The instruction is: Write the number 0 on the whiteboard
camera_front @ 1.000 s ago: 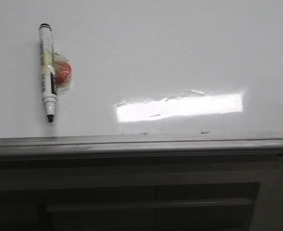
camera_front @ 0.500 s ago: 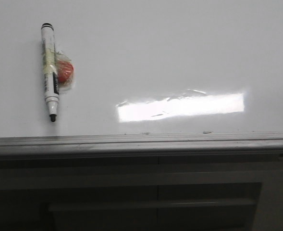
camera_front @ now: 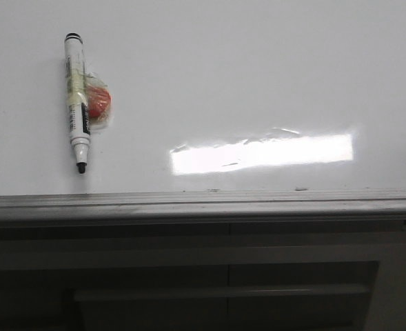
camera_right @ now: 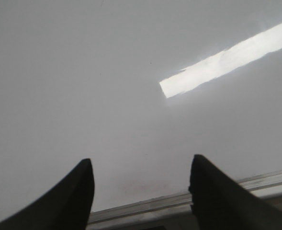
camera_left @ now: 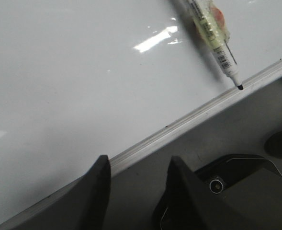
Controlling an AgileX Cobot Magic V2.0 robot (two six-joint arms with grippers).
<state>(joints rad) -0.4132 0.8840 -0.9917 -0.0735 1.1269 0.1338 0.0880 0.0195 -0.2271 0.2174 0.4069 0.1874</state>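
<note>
The glossy whiteboard lies flat and fills the front view, with a bright glare bar at its middle right; no number 0 shows on it. A white marker with a black tip and a red ball taped to its side lies at the board's left, tip toward the near edge rail. The same marker appears in the left wrist view. My left gripper is open over the rail, well apart from the marker. Above bare whiteboard, my right gripper is open and holds nothing.
A grey drawer-fronted cabinet stands below the board's near edge. In the left wrist view a dark housing with a small round lens sits below the rail.
In the front view the marker and glare bar have drifted slightly to the right, as if the view shifted. Nothing was grasped or released.
</note>
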